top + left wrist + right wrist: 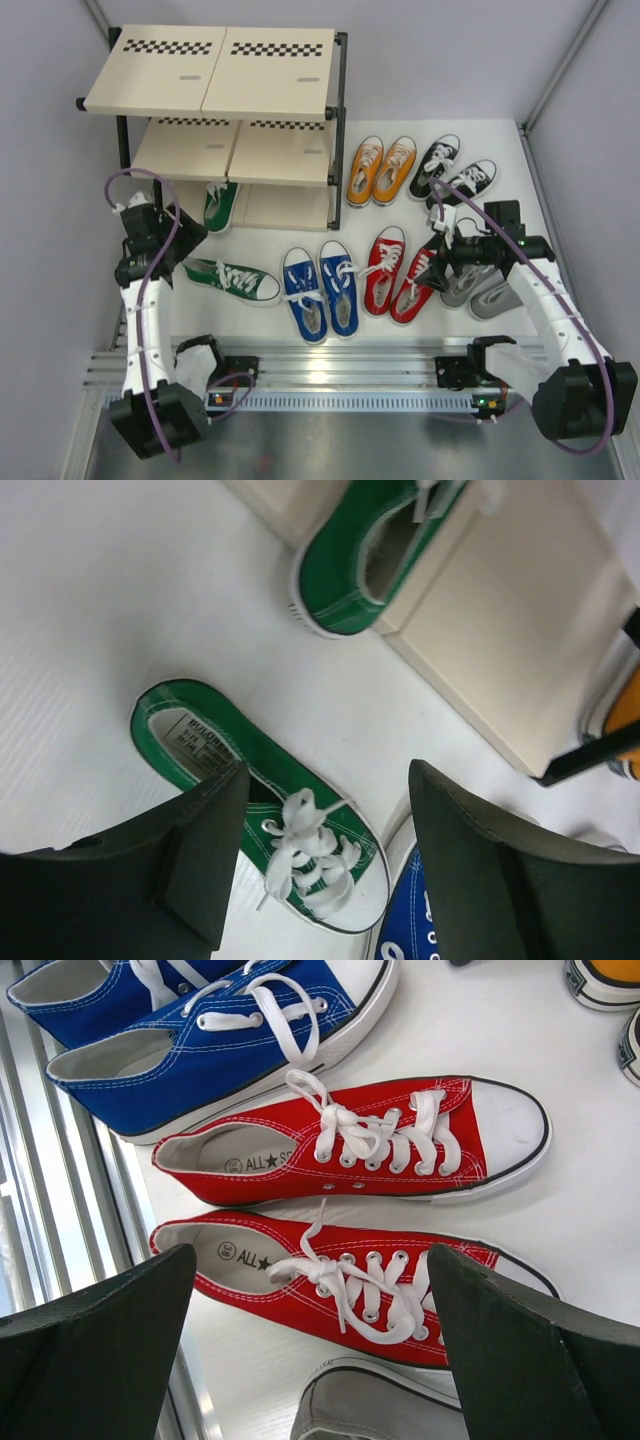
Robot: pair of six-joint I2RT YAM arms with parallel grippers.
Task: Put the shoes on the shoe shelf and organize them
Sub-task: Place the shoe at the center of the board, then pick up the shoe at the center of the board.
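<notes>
Left claw [330,865] hangs partly open and empty over the green shoe [260,810] lying on the tabletop [90,630]; the second green shoe [375,560] rests on the shoe shelf's [222,72] bottom board [520,650], heel jutting past its edge. My right claw [312,1350], fully open and holding nothing, hovers above the red pair [350,1145] beside the blue pair [200,1050].

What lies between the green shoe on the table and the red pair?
The blue pair lies between the green shoe and the red pair; the top external view shows it.
</notes>
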